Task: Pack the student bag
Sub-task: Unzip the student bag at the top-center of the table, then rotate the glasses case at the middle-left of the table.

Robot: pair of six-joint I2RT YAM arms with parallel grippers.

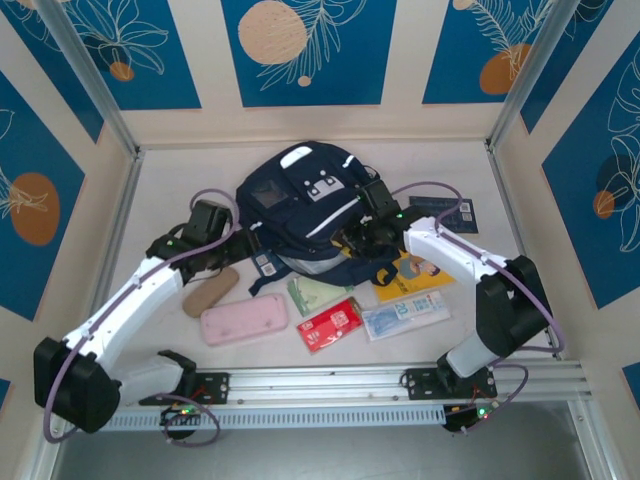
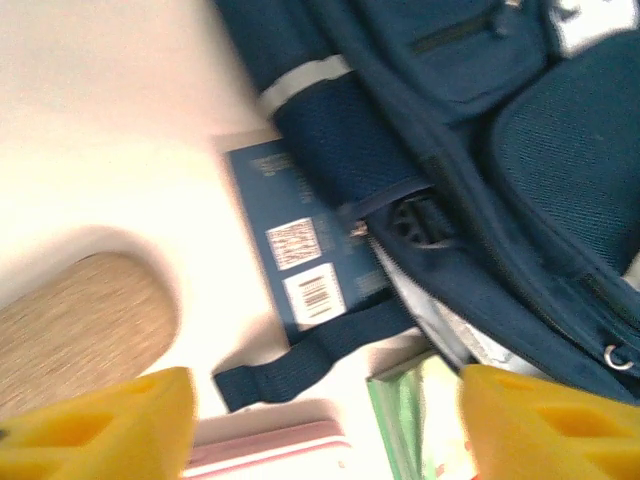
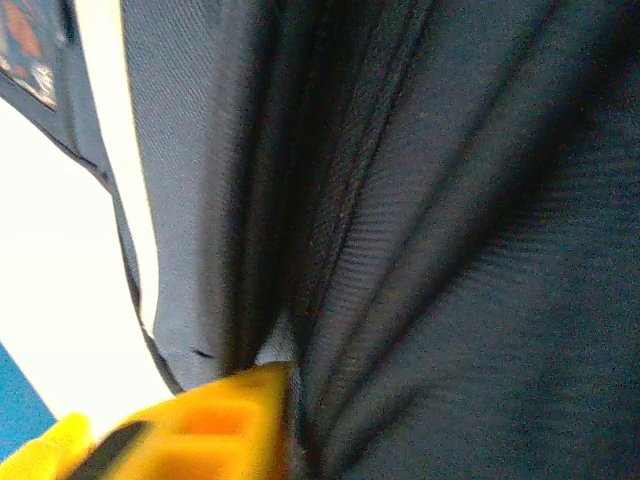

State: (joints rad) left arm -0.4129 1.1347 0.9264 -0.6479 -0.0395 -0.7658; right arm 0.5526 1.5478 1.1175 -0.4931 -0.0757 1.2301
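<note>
Navy student bag [image 1: 300, 215], L gripper [image 2: 325, 405] open beside it, R gripper [image 1: 362, 240] against its fabric, can't tell if shut

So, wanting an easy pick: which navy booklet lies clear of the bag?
The far-right navy booklet, lying alone; the other booklet sits under the student bag's strap.

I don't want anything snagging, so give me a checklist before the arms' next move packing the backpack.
1. Left gripper open and empty: ok.
2. Right gripper clear of the backpack: cannot tell, its finger lies against the fabric.
3. Backpack mouth wide enough: cannot tell.
4. Blue booklet free to lift: not ok, the backpack overlaps it.
5. Pink case unobstructed: ok.
</note>
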